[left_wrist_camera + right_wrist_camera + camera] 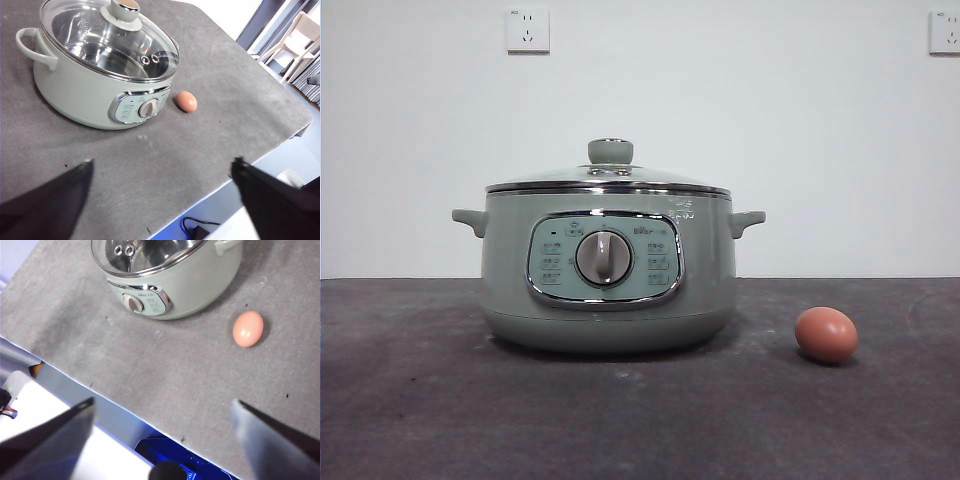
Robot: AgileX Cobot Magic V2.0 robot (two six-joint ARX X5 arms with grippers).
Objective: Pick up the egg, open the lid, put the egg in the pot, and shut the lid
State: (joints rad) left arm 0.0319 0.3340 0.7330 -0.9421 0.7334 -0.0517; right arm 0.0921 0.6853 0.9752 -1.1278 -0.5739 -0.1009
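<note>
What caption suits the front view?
Lid closed on the pot, the egg lying beside it.

A staged test room rather than a kitchen is suggested. Behind the pot (608,270), a bare white wall (800,130) with two sockets (528,30) is seen. The pot is set on a grey felt-covered table (215,110); beyond the table's edge, a pale chair (295,42) is visible.

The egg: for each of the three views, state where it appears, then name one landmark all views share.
Front view: the egg lies low on the right, apart from the pot.
Left wrist view: near the middle, beside the pot's dial.
Right wrist view: upper right on the table.
Shared landmark: the dial.
</note>
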